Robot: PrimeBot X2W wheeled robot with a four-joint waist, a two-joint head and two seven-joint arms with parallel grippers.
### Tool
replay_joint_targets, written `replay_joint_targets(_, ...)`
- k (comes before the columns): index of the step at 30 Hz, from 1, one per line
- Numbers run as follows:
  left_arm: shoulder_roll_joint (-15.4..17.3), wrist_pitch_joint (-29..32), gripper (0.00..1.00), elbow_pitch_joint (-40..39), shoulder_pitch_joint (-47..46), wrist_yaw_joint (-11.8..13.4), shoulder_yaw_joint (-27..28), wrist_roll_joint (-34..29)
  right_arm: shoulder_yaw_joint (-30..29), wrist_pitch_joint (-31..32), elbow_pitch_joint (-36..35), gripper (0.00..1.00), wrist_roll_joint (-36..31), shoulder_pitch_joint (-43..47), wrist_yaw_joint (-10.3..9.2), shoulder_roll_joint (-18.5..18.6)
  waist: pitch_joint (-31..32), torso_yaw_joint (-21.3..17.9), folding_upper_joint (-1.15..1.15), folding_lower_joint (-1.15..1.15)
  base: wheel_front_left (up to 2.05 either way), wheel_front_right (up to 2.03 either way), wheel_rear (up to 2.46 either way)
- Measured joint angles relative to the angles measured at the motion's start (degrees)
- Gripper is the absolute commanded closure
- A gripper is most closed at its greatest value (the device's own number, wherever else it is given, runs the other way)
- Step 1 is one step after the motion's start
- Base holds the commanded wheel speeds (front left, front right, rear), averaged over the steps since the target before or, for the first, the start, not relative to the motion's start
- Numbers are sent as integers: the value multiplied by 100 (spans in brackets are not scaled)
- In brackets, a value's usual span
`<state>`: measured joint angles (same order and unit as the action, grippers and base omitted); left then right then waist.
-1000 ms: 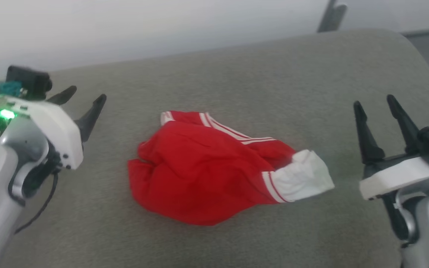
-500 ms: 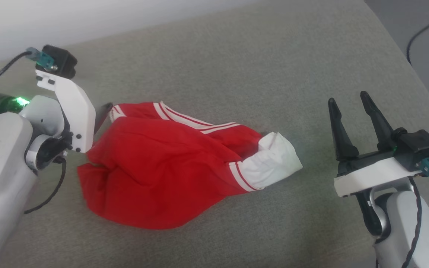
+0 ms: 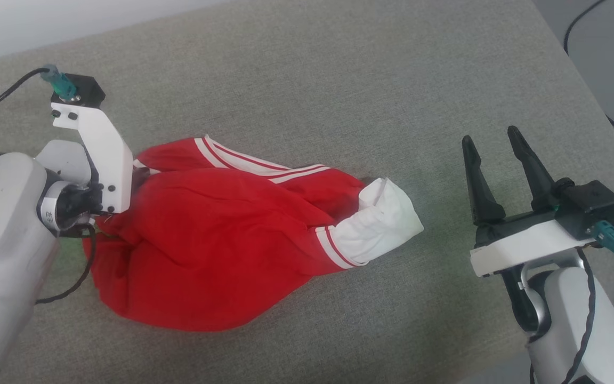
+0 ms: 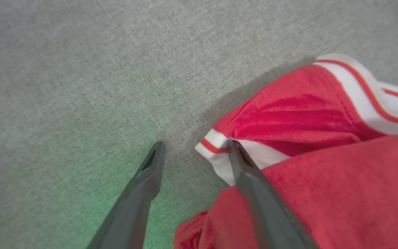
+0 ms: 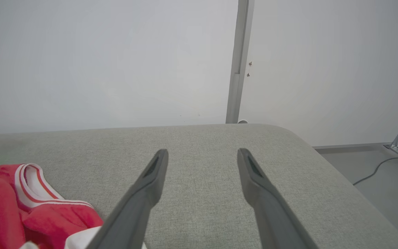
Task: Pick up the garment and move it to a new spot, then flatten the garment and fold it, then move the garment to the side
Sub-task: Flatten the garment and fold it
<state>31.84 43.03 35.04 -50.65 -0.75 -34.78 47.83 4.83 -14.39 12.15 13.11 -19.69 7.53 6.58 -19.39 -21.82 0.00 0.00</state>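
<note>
Red garment [image 3: 221,240] lies bunched mid-table [image 3: 339,80], not yet lifted. My left pincer [image 4: 195,143] stands open astride its white-trimmed corner, one finger on the trim and the other over bare table. I judge this the first pickup, so the next move is to close on that corner and lift. My right pincer [image 3: 490,134] hangs open, well apart from the cloth.

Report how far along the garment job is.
Nothing looks done: the garment lies crumpled on the grey surface. In hand: the left gripper, open, straddles a white-trimmed corner, not yet closed. The right gripper hovers open, apart from the cloth. Left: lifting, moving, flattening, folding, setting aside.
</note>
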Motion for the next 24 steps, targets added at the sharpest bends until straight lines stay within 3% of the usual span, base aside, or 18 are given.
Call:
replay_joint_targets(1,3,52,68,2,-19,-2,-8,13,-8,-8,9,0,0,-6,0,-2,-11,0,0,0,0,0,0)
replay_joint_targets(2,-1,83,100,4,-28,-1,-10,23,-14,-9,22,0,0,-15,0,-5,-23,2,0,0,0,0,0)
replay_joint_targets(10,-76,48,100,-44,-36,97,-27,56,-135,-31,71,0,-25,-56,0,19,-2,136,0,0,0,0,0)
replay_joint_targets(24,676,-481,100,-430,602,502,405,148,-321,90,-23,0,-211,92,1,163,459,981,0,0,0,0,0)
